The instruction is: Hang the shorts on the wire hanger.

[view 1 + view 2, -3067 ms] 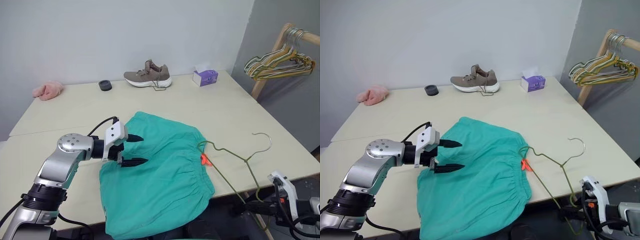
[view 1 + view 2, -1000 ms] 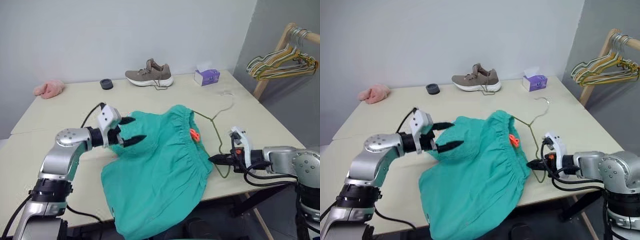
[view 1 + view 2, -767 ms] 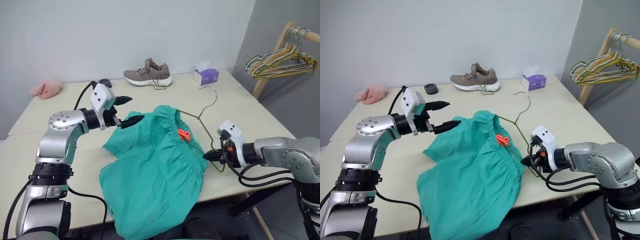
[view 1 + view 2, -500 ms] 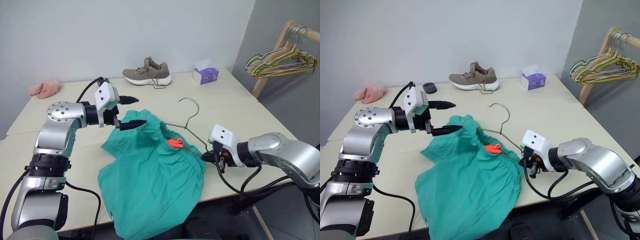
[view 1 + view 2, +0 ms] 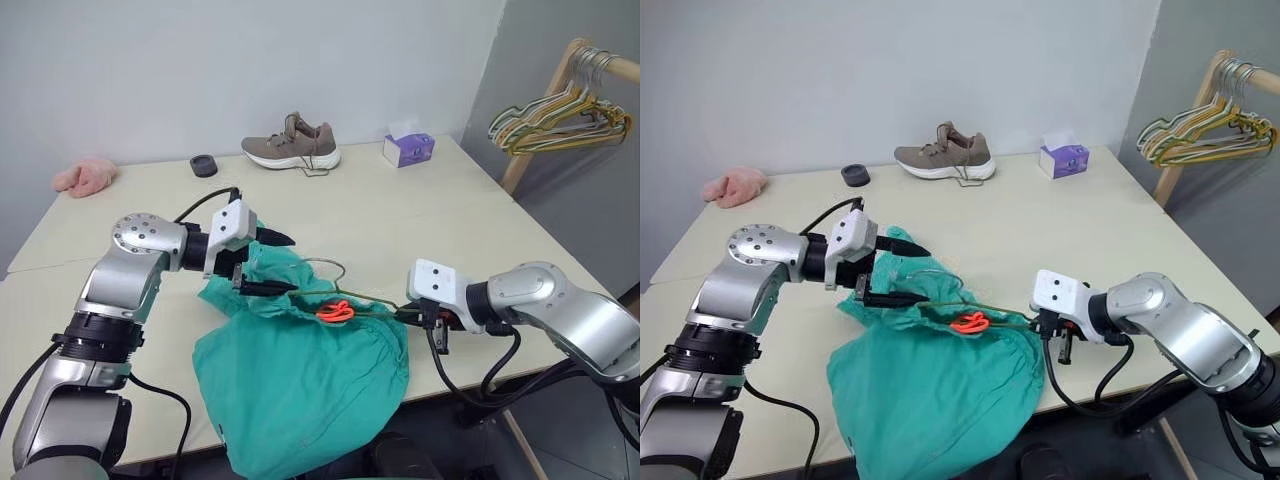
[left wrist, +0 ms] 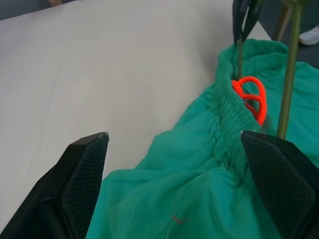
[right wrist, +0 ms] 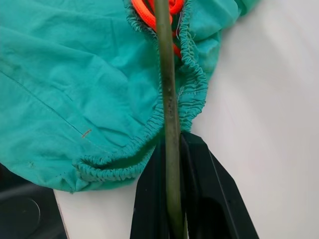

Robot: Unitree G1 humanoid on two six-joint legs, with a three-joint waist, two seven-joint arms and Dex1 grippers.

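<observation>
We see the right gripper (image 7: 172, 219) w/ its black fingers (image 7: 209, 199) pressed together on the wire hanger (image 7: 166, 99), a thin olive-grey rod running straight away from the fingers. It passes over the gathered elastic waistband of the teal shorts (image 7: 75, 84) and reaches an orange-red cord (image 7: 144, 12), poss. a drawstring, partly cut off. The shorts lie on the pale table (image 7: 269, 99), fabric bunched right against the fingers.

One shorts (image 5: 300, 370), several wire hangers (image 5: 985, 308), one shoe (image 5: 290, 148), one tissue box (image 5: 408, 150).
</observation>
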